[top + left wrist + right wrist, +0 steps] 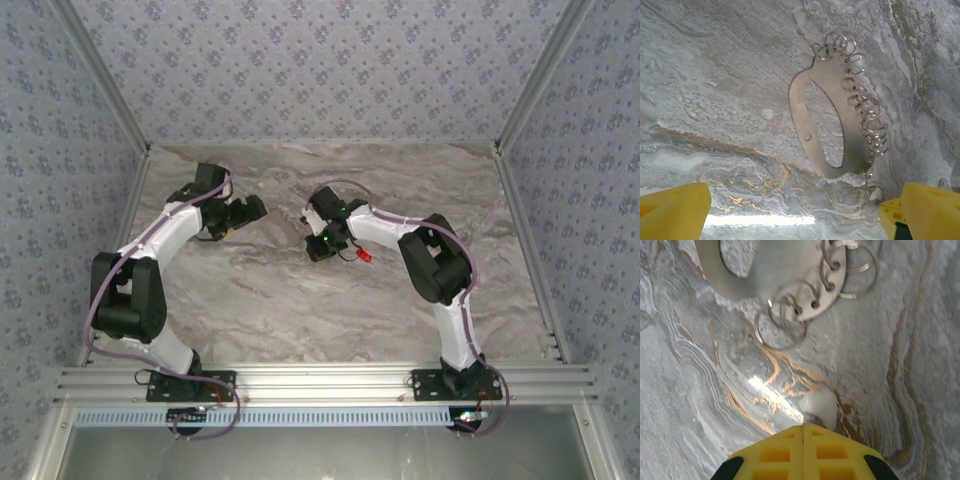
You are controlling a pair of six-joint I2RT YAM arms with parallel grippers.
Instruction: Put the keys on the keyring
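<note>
The keyring (pixel 854 150) is a flat grey metal oval loop lying on the marble, with several small split rings (pixel 867 107) strung along one edge. My left gripper (pixel 795 210) is open just short of its near end, its yellow fingers (pixel 675 210) spread wide and holding nothing. My right gripper (pixel 803 427) is shut, stopped short of the keyring's ring-bearing end (pixel 775 265). A small pale blob (pixel 824 405) sits at its tips; I cannot tell if it is pinched. In the top view the tiny red key (pixel 363 256) lies beside the right arm, to the right of the right gripper (pixel 316 222).
Both arms reach toward the middle back of the marble table (pixel 300 310), the left gripper (pixel 255 210) facing the right one. Patterned walls (pixel 320 70) close in the back and both sides. An aluminium rail (pixel 320 380) runs along the near edge.
</note>
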